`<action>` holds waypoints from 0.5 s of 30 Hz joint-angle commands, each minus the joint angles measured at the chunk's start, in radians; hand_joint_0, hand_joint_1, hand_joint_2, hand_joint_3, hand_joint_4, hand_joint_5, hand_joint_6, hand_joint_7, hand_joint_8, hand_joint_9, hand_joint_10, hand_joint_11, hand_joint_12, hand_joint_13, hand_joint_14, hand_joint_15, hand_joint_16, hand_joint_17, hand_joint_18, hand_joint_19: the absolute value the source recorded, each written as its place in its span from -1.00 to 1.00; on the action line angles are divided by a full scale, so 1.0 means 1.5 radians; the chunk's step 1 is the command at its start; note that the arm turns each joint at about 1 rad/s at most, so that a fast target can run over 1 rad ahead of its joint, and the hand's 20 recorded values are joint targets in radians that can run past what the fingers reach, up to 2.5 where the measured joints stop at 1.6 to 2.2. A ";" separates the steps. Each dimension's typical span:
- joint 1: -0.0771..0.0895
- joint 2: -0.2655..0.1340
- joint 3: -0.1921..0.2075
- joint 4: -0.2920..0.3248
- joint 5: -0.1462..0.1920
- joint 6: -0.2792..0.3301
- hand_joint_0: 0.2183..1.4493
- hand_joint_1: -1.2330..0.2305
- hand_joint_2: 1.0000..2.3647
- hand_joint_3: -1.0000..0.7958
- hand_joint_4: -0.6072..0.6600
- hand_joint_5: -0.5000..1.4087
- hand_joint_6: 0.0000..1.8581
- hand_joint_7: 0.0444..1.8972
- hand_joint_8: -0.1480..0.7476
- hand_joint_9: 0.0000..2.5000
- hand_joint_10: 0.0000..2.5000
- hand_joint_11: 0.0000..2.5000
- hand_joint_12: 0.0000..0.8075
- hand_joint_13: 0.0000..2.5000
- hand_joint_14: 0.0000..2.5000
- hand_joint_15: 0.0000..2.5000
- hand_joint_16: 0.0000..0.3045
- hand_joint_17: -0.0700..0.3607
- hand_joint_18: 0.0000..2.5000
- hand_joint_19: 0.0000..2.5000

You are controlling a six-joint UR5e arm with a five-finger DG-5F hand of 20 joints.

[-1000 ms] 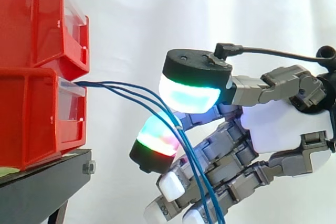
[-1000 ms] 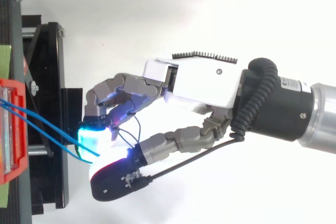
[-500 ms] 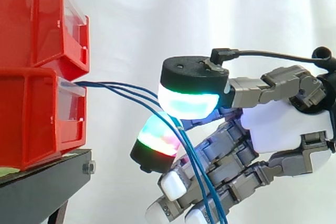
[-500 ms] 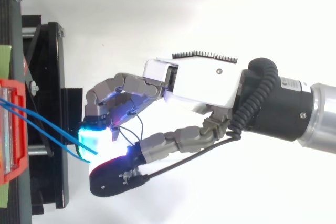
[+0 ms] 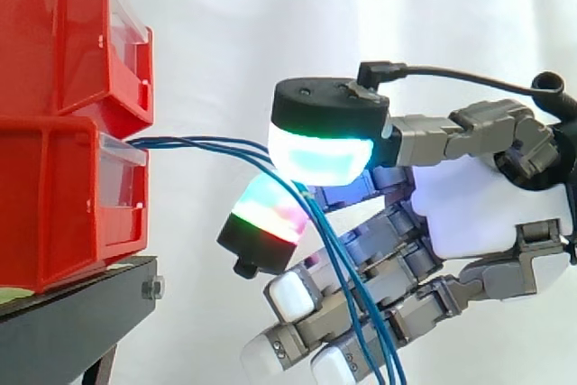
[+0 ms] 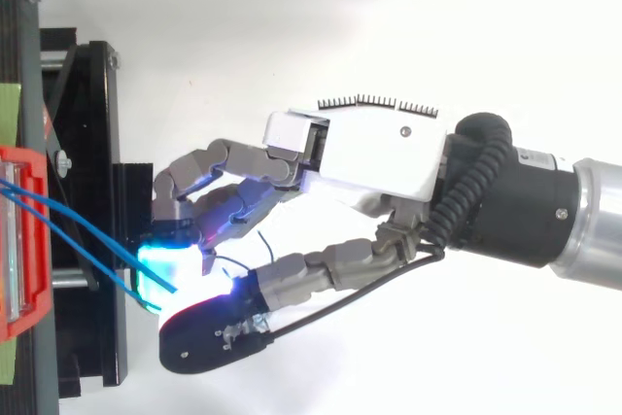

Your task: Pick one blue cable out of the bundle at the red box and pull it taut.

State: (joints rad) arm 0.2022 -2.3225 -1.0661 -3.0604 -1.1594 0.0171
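Two red bins are stacked at the left of the side view on a black stand (image 5: 77,313). The upper bin (image 5: 63,33) shows nothing inside from here. From the clear front of the lower bin (image 5: 54,196), a bundle of blue cables (image 5: 194,142) comes out and runs right, sagging slightly, toward mid-frame. There the hand (image 5: 469,209) has its fingers curled, with its cyan-glowing thumb pad (image 5: 320,155) closed against a green-and-red fingertip (image 5: 266,223). The cables are gripped between the two, then drop to the bottom edge. Which strands are actually pinched cannot be told.
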 commanded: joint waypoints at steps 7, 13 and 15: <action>0.002 0.000 0.000 0.001 -0.002 0.065 -0.25 -0.51 -0.96 0.02 -0.24 -0.68 -0.01 0.31 0.07 -0.33 -0.99 -0.42 0.00 -0.53 -1.00 -0.86 -0.65 -0.12 -0.44 -0.75; 0.003 0.000 0.000 -0.001 -0.003 0.095 -0.17 -0.55 -0.97 -0.15 -0.24 -0.69 -0.04 0.21 0.03 -0.36 -0.99 -0.43 -0.02 -0.55 -1.00 -0.87 -0.65 -0.12 -0.45 -0.76; 0.003 0.000 0.000 -0.007 -0.009 0.104 -0.17 -0.56 -0.98 -0.18 -0.21 -0.70 -0.05 0.18 0.02 -0.37 -0.99 -0.44 -0.02 -0.55 -0.99 -0.87 -0.65 -0.12 -0.45 -0.76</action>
State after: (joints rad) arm 0.2065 -2.3225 -1.0663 -3.0613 -1.1648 0.1480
